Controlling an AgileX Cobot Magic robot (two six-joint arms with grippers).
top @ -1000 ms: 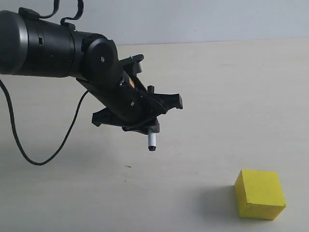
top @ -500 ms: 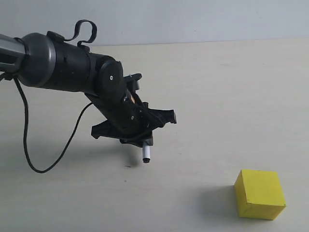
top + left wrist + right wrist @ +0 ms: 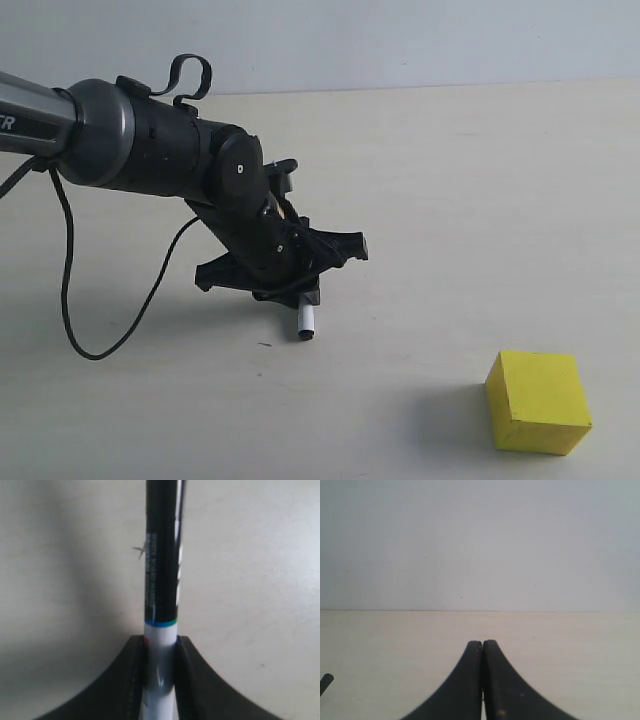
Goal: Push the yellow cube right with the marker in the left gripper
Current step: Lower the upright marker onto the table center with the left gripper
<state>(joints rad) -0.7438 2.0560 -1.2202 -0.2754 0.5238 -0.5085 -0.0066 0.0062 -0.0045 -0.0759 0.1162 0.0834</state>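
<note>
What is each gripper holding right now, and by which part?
The left gripper holds the marker, its fingers clamped on the white barrel next to the black cap. The right gripper is shut on nothing.

Your table (image 3: 480, 200) is a plain, pale beige surface that runs back to a light wall (image 3: 400, 40) at the far edge. A yellow cube (image 3: 538, 402) sits flat on it at the near right, with its shadow falling to its left. A tiny dark speck (image 3: 264, 345) marks the top, left of centre.
</note>
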